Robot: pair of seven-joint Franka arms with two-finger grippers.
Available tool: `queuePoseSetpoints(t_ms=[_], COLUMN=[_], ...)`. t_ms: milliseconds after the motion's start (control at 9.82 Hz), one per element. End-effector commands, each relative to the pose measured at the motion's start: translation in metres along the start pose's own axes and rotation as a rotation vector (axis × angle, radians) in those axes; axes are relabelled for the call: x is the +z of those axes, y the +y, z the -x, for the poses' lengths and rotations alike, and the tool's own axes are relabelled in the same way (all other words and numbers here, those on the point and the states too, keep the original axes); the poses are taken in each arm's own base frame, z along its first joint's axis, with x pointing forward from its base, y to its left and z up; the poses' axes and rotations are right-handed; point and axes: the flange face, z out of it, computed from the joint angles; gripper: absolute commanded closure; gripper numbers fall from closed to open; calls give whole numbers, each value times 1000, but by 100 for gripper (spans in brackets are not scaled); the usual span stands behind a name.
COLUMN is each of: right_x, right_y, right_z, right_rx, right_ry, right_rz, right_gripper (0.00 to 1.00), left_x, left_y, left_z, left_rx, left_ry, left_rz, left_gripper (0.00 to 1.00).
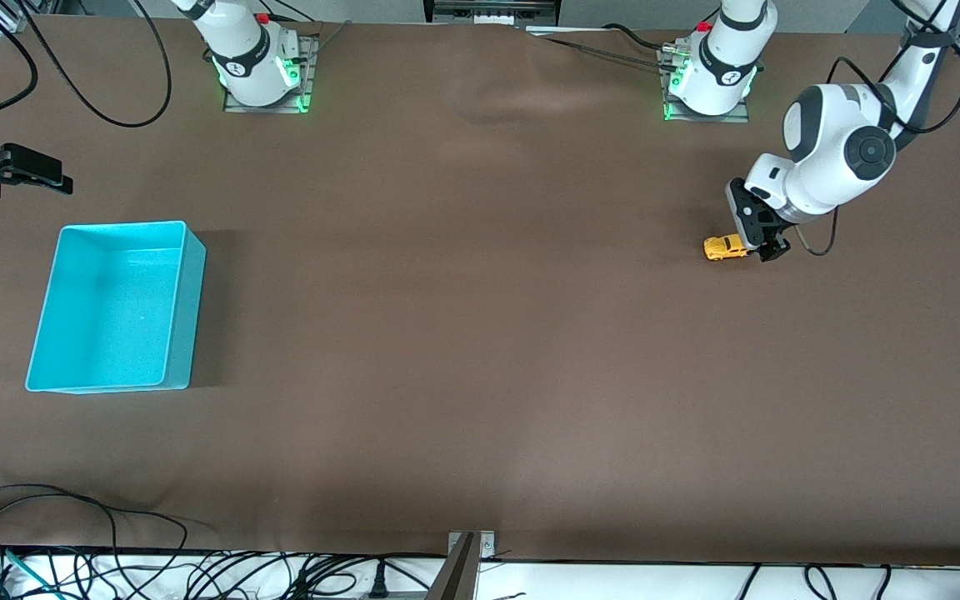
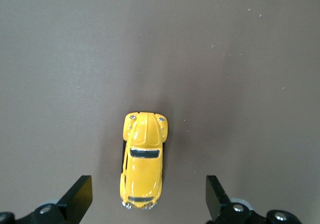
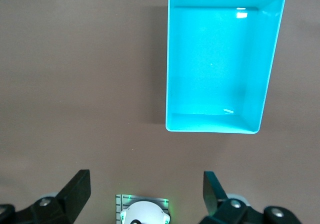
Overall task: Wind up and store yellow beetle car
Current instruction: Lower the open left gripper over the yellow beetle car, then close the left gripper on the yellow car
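The yellow beetle car [image 1: 725, 247] stands on the brown table at the left arm's end. In the left wrist view the car [image 2: 143, 159] lies lengthwise, its rear end between my fingertips. My left gripper [image 1: 762, 248] is low over the table at the car's rear, open [image 2: 149, 191], with wide gaps on both sides and no contact with the car. The turquoise bin [image 1: 113, 307] stands empty at the right arm's end. My right gripper [image 3: 147, 184] is open and empty, held high over the table near its own base, waiting.
The right arm's base [image 3: 143, 213] shows under the right gripper, with the bin [image 3: 220, 63] past it. My right gripper juts in at the front view's edge beside the bin. Cables lie along the edge nearest the front camera.
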Motion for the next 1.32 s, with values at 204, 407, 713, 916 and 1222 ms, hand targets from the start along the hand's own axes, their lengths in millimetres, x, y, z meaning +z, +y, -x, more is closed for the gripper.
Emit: queuePoseSetpoints(t_ms=[204, 407, 713, 916, 1222], right_x=[-4, -4, -1, -1, -1], right_y=[3, 8, 8, 8, 9], right_z=[4, 5, 7, 7, 7], right_rx=[-8, 1, 3, 2, 4], right_ry=[-9, -10, -30, -30, -31], right_rz=[-41, -43, -46, -48, -48], right_gripper=[0, 0, 0, 0, 0], left_x=[51, 54, 53, 50, 44], left_y=[-10, -8, -7, -8, -13], left_z=[21, 24, 24, 23, 22], left_rx=[120, 129, 146, 151, 156], left_ry=[22, 22, 21, 22, 23], left_rz=[-54, -48, -50, -57, -73], left_gripper=[3, 19, 53, 63, 91])
